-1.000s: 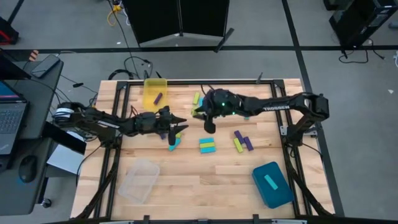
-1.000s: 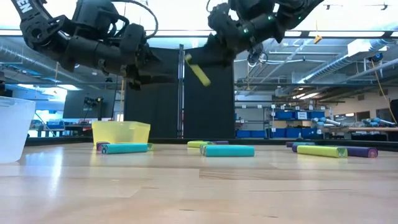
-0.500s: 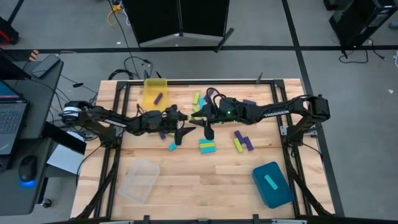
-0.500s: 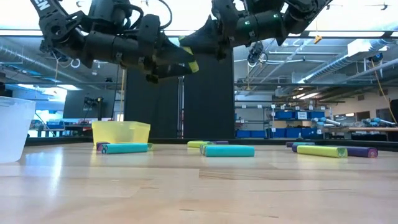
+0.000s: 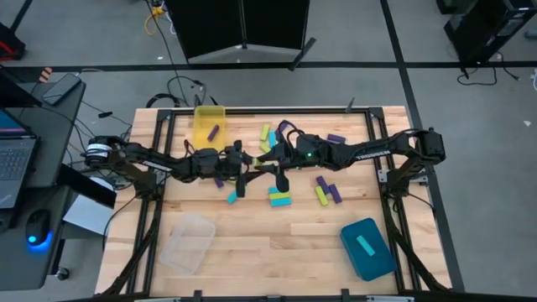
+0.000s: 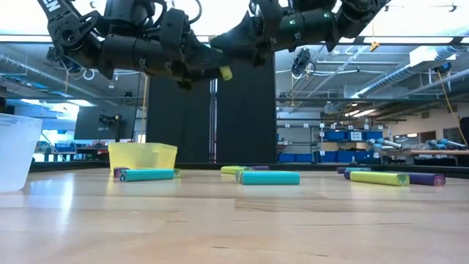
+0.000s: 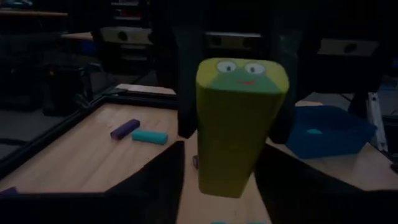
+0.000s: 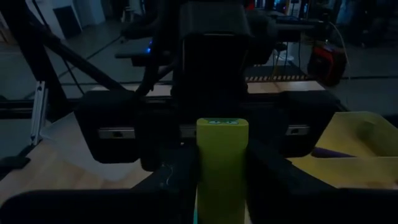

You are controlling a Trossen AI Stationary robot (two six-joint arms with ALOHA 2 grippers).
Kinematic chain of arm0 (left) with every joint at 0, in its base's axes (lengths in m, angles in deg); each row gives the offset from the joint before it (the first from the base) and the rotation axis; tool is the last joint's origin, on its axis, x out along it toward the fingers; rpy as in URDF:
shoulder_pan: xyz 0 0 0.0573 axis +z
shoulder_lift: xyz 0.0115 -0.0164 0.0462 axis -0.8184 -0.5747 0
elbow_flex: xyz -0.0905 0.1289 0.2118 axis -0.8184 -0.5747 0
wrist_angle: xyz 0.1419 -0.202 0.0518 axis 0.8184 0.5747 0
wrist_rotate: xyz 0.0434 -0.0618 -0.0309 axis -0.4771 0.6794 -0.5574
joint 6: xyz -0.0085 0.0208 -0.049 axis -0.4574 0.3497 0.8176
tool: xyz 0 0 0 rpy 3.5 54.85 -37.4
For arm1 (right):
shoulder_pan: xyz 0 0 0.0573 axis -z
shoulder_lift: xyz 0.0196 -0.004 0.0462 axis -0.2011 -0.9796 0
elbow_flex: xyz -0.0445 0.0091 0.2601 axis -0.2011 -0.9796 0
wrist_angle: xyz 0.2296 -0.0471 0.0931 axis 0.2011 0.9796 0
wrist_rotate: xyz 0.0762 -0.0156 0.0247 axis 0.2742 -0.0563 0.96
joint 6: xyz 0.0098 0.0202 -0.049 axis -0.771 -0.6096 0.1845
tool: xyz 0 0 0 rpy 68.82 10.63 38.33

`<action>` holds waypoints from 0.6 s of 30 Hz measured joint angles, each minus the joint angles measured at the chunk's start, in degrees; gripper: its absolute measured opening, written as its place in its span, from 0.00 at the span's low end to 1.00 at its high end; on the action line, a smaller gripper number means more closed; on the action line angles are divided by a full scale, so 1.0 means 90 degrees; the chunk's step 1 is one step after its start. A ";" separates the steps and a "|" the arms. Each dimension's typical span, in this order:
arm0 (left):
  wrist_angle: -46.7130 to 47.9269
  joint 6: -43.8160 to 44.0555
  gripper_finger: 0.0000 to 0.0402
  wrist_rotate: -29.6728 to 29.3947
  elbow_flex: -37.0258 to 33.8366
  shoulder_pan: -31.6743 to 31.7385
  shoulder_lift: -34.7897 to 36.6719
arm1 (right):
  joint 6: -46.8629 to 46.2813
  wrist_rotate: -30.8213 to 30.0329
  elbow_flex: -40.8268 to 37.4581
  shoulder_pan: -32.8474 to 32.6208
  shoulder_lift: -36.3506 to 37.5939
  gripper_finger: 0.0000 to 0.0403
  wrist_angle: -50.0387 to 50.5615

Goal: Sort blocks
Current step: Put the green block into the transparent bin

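1. Above the middle of the wooden table, my left pincer and my right pincer meet tip to tip, well clear of the boards.
2. My right pincer is clenched on one end of a yellow-green rectangular block with a small cartoon face on its end.
3. My left pincer's fingers flank the other end of that block; I cannot tell whether they press it.
4. Loose blocks lie below: a cyan-and-yellow-green cluster near the pincers, one yellow-green and two purple to the right.
5. At far left, the yellow translucent bin holds a purple bar.
6. At near right, the teal bin holds a cyan bar; the clear plastic bin sits near left.
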 joint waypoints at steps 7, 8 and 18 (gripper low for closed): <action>-0.0163 -0.0165 0.29 0.0208 -0.0002 0.0002 -0.0002 | -0.0009 0.0022 0.0000 -0.0001 0.0002 0.29 0.0011; -0.0163 -0.0165 0.29 0.0213 -0.0002 0.0002 -0.0002 | -0.0009 0.0022 0.0000 -0.0001 0.0002 0.29 0.0015; 0.1265 -0.0299 0.29 -0.0239 0.0022 0.0019 0.0480 | 0.0307 -0.0967 0.0120 0.0002 0.0461 0.66 0.1377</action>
